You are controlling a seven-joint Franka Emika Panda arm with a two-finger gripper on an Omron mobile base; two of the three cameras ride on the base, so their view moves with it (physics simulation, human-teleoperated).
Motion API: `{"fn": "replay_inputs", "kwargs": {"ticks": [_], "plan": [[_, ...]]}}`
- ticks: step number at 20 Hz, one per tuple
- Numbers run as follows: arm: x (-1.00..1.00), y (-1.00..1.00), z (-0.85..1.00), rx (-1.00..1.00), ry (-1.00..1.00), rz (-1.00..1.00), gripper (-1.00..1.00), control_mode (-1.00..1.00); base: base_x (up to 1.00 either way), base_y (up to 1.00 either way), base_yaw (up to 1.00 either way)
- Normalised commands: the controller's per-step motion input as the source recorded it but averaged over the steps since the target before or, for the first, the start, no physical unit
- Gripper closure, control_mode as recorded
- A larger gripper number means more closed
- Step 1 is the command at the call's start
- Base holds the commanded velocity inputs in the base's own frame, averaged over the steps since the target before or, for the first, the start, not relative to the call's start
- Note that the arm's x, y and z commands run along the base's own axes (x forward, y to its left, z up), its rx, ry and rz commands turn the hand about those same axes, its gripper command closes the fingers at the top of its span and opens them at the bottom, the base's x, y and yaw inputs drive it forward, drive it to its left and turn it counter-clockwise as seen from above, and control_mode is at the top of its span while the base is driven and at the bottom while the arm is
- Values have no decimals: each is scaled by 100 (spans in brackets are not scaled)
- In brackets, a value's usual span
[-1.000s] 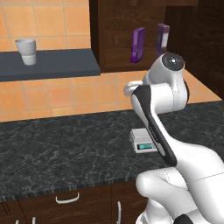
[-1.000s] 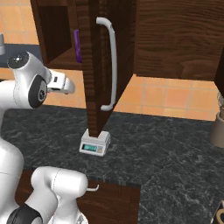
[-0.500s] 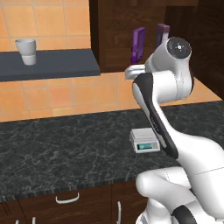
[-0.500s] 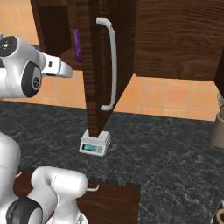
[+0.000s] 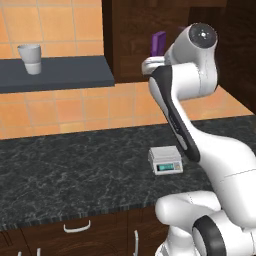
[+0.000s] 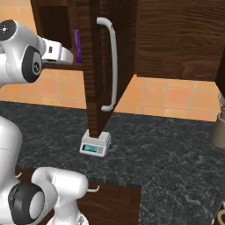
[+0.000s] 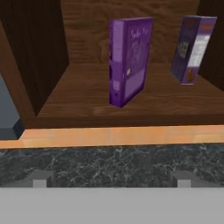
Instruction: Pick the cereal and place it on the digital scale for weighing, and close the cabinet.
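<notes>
A dark speckled stone table (image 5: 75, 165) runs under orange wall tiles, with the digital scale (image 5: 165, 160) sitting on it below the open cabinet (image 6: 99, 66). The cereal (image 7: 129, 59) stands upright on the cabinet's wooden shelf, left of a purple box with a pale face (image 7: 192, 48). The pincer (image 7: 109, 177) hovers before the shelf, released, its tips wide apart and holding nothing.

Glossy white rounded arm segments with dark-grey joint caps.
</notes>
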Motion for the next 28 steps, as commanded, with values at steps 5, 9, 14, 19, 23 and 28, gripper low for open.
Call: {"fn": "replay_inputs", "kwargs": {"ticks": [5, 9, 14, 19, 23, 28], "plan": [[23, -3, 34, 0, -1, -6, -100, -100, 0, 0, 0], [34, 0, 11, -1, -5, -2, -100, -100, 0, 0, 0], [42, 0, 6, -3, -7, -8, -100, -100, 0, 0, 0], [45, 0, 0, 0, -2, -7, -100, -100, 0, 0, 0], [43, 0, 0, 0, 0, -5, -100, -100, 0, 0, 0], [33, -1, 0, 0, 1, -2, -100, -100, 0, 0, 0]]}}
